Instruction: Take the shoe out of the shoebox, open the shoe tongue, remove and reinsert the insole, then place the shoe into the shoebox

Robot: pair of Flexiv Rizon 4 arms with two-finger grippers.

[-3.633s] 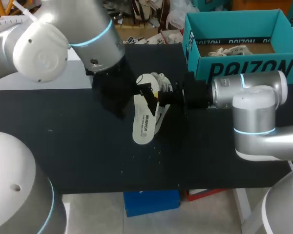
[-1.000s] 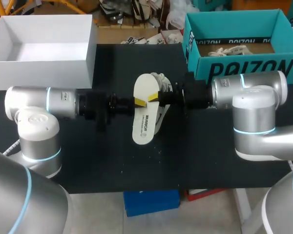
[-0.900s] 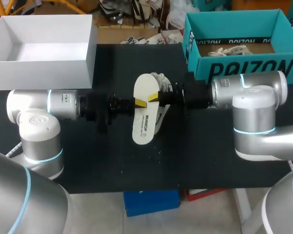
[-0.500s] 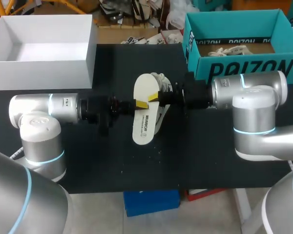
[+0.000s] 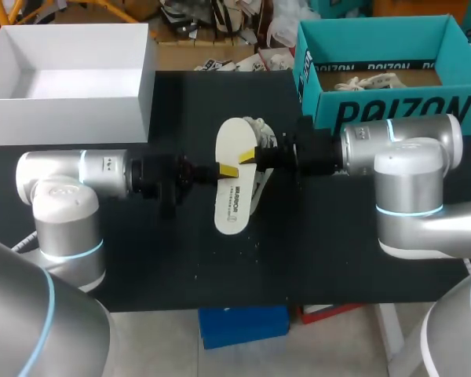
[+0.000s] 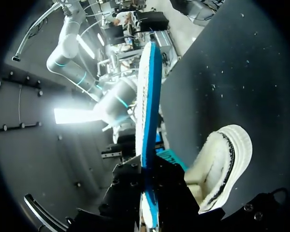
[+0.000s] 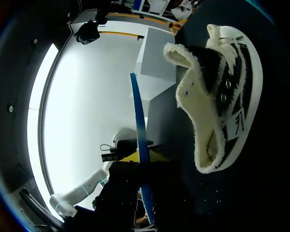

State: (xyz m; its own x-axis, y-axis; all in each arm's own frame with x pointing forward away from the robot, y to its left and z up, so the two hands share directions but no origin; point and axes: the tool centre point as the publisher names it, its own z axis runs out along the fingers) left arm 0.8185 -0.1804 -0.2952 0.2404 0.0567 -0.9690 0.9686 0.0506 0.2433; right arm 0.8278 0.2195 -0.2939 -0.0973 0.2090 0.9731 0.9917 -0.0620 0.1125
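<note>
The white insole [image 5: 231, 192] is out of the shoe and hangs over the middle of the black table [image 5: 141, 251], held from both sides. The left gripper [image 5: 227, 168] comes in level from the left, and its yellow fingertips [image 5: 228, 169] sit on the insole's upper face near the middle of its length. The right gripper [image 5: 248, 157] comes in level from the right and meets the insole's other edge a little nearer the far end.

In the left wrist view the insole [image 6: 147, 96] shows edge-on, white on one face and blue on the other. It runs straight out of the left gripper [image 6: 147, 193], whose black fingers [image 6: 125, 188] are pressed against both faces with only the insole's thickness between them.

In the right wrist view the insole's [image 7: 139, 116] thin blue edge rises out of the right gripper [image 7: 144, 179]. Its fingers [image 7: 123, 179] are likewise narrowed to a slit and clamped on the two faces.

The shoe [image 5: 261, 133], white with a fleecy lining, lies on the table just beyond and under the insole, on the right gripper's side. In the left wrist view the shoe [image 6: 222, 164] rests on the tabletop beside the gripper, apart from the insole. In the right wrist view the shoe [image 7: 222, 96] stands on its sole with the collar gaping.

The teal shoebox [image 5: 377, 110] stands open at the table's far right, and a white box [image 5: 63, 118] stands at the far left.
</note>
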